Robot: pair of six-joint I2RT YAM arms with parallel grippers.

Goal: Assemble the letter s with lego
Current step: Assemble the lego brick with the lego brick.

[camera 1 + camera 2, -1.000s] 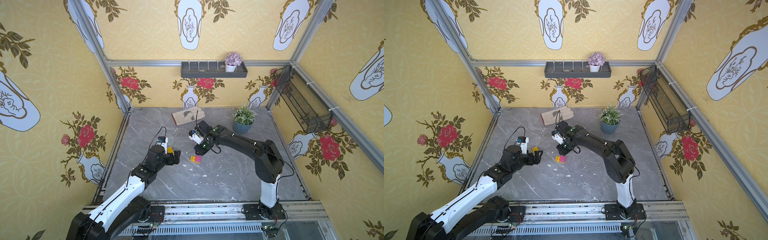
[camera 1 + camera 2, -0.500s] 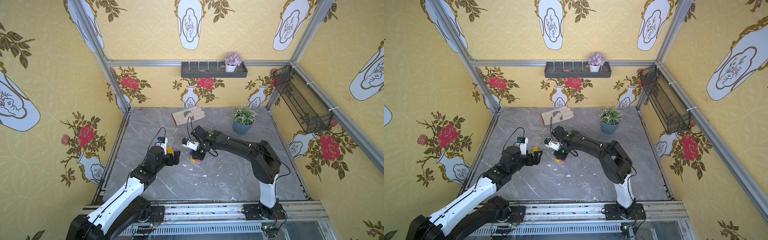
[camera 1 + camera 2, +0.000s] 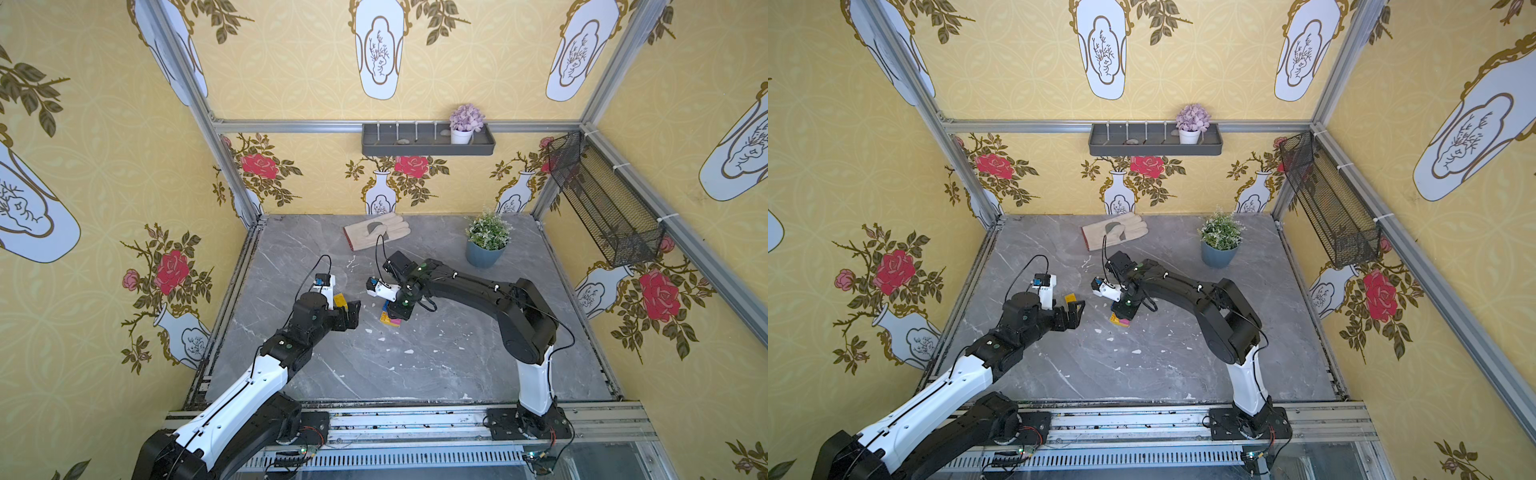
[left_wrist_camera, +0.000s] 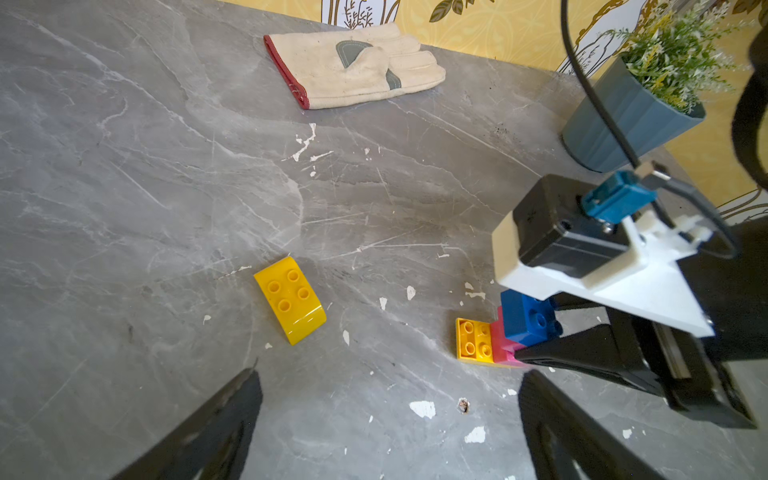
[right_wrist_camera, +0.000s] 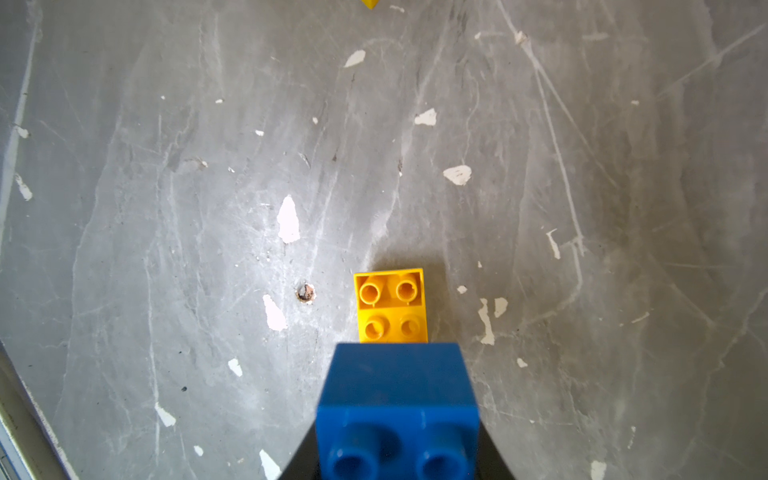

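Note:
My right gripper [image 5: 397,457] is shut on a blue square lego brick [image 5: 397,407]. It holds the brick right over a small cluster on the table. That cluster is a yellow brick [image 4: 473,338] joined to a pink brick [image 4: 503,345]. The blue brick [image 4: 528,322] meets the top of the pink one; whether it is pressed on I cannot tell. A loose yellow oblong brick [image 4: 291,299] lies studs up, just beyond my left gripper [image 4: 388,415], which is open and empty. Both top views show the cluster [image 3: 390,321] [image 3: 1119,321] and the loose yellow brick [image 3: 339,299] [image 3: 1070,297].
A beige work glove [image 3: 376,230] lies at the back of the grey table [image 3: 415,365]. A potted plant [image 3: 486,245] stands at the back right. A wire basket [image 3: 602,203] hangs on the right wall, and a shelf [image 3: 428,141] on the back wall.
My right arm has swung left and down with the blue brick, from behind the cluster to directly over it. The left arm has stayed still.

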